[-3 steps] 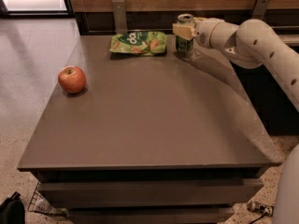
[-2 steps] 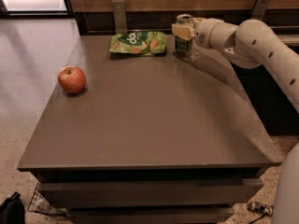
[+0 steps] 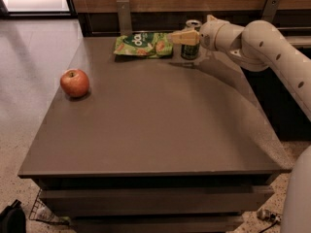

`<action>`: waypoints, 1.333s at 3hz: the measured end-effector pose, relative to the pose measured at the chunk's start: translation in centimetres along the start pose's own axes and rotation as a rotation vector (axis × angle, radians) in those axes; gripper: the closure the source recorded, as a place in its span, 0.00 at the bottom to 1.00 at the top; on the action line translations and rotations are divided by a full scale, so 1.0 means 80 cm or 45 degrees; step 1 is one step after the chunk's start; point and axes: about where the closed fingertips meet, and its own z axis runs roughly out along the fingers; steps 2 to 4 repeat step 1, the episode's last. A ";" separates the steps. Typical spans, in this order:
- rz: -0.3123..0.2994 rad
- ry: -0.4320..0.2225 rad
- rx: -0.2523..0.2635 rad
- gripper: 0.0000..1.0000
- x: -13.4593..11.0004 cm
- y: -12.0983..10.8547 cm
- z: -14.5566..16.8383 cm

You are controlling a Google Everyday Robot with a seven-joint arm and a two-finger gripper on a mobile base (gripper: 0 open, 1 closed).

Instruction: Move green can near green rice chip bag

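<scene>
The green can (image 3: 190,51) stands upright on the brown table (image 3: 160,125) at the far edge, just right of the green rice chip bag (image 3: 144,44), which lies flat. My gripper (image 3: 187,33) reaches in from the right at the can's upper half. One pale finger (image 3: 183,37) crosses in front of the can and points left toward the bag. The can's silver top shows behind that finger. The jaws stand open around the can.
A red apple (image 3: 75,83) sits near the table's left edge. A wooden wall with two metal brackets runs behind the table. A dark counter stands to the right under my arm. Tiled floor lies to the left.
The can has come down a little onto the table beside the bag. The gripper's front finger has shifted left past the can's side, toward the bag.
</scene>
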 end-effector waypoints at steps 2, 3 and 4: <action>0.000 0.000 0.000 0.00 0.000 0.000 0.000; 0.000 0.000 0.000 0.00 0.000 0.000 0.000; 0.000 0.000 0.000 0.00 0.000 0.000 0.000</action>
